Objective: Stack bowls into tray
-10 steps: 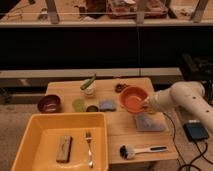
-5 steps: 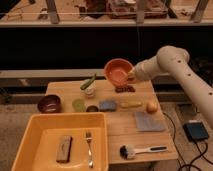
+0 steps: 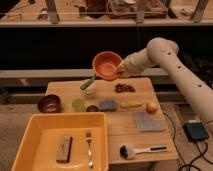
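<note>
Holding the orange-red bowl (image 3: 106, 65) up in the air, the gripper (image 3: 120, 71) is shut tight on the bowl's right edge, high over the back of the table (image 3: 117, 131). The bowl is tipped and only one edge is pinched, so it could slip out and drop. Down under the bowl and gripper sit a small cup with a green thing in it (image 3: 89, 89) and some dark bits (image 3: 124, 88). A falling bowl could knock them over. The yellow tray (image 3: 31, 131) is well below the gripper, down and to the left in the picture, at the front. A fork (image 3: 89, 148) and a brown block (image 3: 64, 148) lie inside it, so the bowl might land on them and sit crooked. The dark maroon bowl (image 3: 49, 103) sits on the table, lower than the gripper and off to its left, just behind the tray. It is not in the tray yet. If the arm swings low on the way down, the bowl could bump the little green cup (image 3: 78, 104).
</note>
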`<state>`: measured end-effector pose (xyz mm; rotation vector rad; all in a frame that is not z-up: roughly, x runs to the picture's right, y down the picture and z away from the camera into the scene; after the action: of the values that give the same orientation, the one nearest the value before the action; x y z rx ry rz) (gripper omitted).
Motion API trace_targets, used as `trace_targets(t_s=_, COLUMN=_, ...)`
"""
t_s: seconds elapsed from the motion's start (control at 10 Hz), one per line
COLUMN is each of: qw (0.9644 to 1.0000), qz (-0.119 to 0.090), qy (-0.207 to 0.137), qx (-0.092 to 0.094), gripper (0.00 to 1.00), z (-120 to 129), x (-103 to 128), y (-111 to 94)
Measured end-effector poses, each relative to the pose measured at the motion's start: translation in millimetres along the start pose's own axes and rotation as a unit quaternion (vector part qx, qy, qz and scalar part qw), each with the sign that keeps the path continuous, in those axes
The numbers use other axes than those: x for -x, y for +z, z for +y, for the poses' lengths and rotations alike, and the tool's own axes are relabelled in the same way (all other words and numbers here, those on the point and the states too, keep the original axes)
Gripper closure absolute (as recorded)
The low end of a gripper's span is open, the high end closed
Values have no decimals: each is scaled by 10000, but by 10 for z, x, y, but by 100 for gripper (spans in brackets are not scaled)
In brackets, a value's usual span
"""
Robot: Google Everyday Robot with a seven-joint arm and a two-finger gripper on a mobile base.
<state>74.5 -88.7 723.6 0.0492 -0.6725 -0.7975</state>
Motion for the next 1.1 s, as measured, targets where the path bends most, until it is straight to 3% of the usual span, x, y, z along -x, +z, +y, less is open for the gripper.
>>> trace_targets(t_s=0.5, qw=10000, qz=8, qy=-93, qx=5, gripper=94, z=-23, x=-9, y=-14)
trace_targets(t_s=0.7, qw=9981, qz=-42, qy=-621, qx=-13, gripper=94, z=-279, x=53, y=-2)
trace_targets(t_s=0.9, qw=9921, qz=-174, qy=-1245, qx=-12, gripper=94, z=-608, x=245, y=127)
trace_targets(t_s=1.1, qw=9816, qz=-477, qy=-1849, qx=1, gripper=94, z=-973, x=541, y=386)
